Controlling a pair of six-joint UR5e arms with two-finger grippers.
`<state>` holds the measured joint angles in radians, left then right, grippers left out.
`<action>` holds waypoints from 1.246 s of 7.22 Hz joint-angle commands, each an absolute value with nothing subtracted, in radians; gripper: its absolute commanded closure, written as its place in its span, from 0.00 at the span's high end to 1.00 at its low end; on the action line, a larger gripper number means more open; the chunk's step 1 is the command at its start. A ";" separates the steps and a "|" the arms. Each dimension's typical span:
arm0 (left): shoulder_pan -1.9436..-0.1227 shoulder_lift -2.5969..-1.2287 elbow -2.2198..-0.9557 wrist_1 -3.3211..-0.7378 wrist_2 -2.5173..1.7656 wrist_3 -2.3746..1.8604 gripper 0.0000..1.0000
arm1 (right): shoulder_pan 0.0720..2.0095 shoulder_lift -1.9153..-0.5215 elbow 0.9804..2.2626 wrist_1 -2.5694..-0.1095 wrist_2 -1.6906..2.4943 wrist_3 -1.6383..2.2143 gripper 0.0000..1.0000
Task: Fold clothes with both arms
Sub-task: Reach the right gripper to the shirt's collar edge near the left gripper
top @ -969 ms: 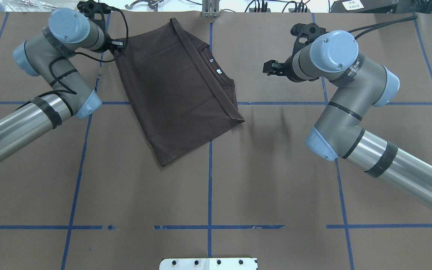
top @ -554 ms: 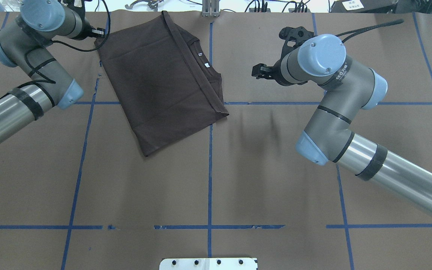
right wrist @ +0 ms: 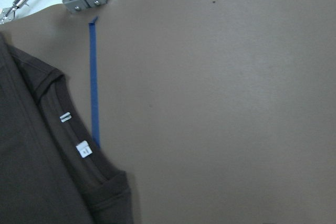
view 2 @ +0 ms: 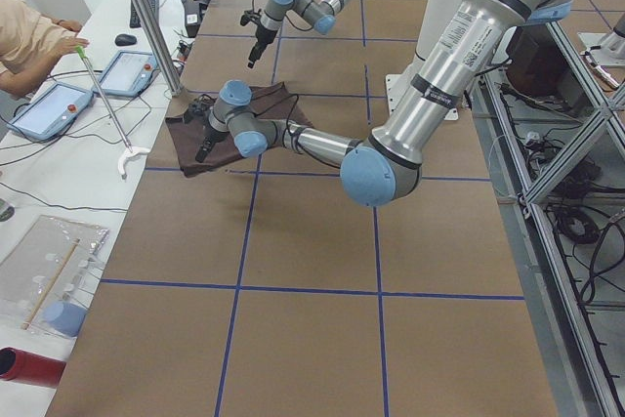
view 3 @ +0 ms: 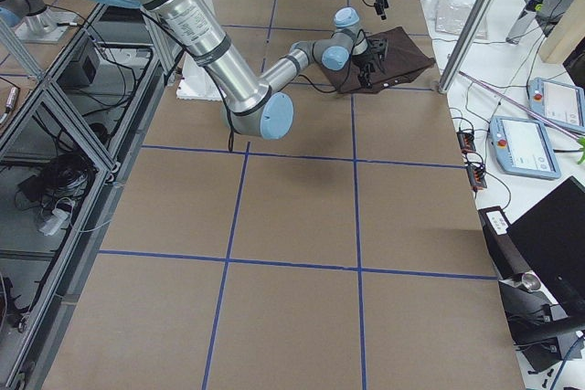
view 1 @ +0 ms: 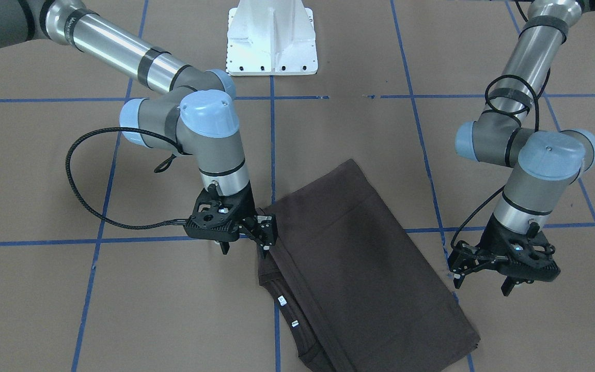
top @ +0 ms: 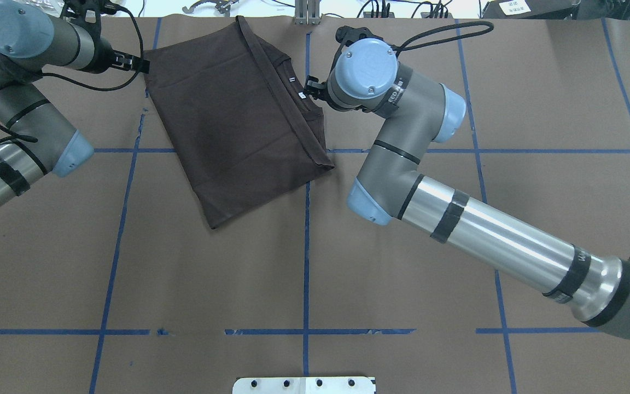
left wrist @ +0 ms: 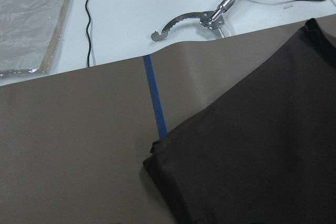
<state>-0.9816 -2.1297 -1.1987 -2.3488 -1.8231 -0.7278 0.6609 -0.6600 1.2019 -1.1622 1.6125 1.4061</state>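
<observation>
Currently we find the T-shirt (top: 238, 120) folded at the far edge of the desk (top: 402, 246), its long axis running away from the robot on a slant. Our right gripper (view 1: 245, 250) stands at the collar-side edge, fingers apart, one over the cloth. Our left gripper (view 1: 481, 285) hovers just off the opposite long edge, fingers apart. Both wrists point downward.
</observation>
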 commanded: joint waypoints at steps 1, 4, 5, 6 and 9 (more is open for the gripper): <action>-0.982 -2.123 -1.204 -2.349 -1.825 -0.735 1.00 | 0.628 -0.594 1.112 -1.158 1.580 1.424 0.55; -0.980 -2.125 -1.203 -2.350 -1.825 -0.736 1.00 | 0.603 -0.580 1.034 -1.160 1.534 1.414 0.51; -0.980 -2.125 -1.203 -2.350 -1.825 -0.735 1.00 | 0.600 -0.580 1.026 -1.158 1.523 1.413 0.48; -0.980 -2.123 -1.203 -2.350 -1.825 -0.735 1.00 | 0.592 -0.580 1.023 -1.160 1.514 1.413 0.47; -0.980 -2.125 -1.203 -2.350 -1.825 -0.735 1.00 | 0.578 -0.580 0.999 -1.158 1.493 1.411 0.47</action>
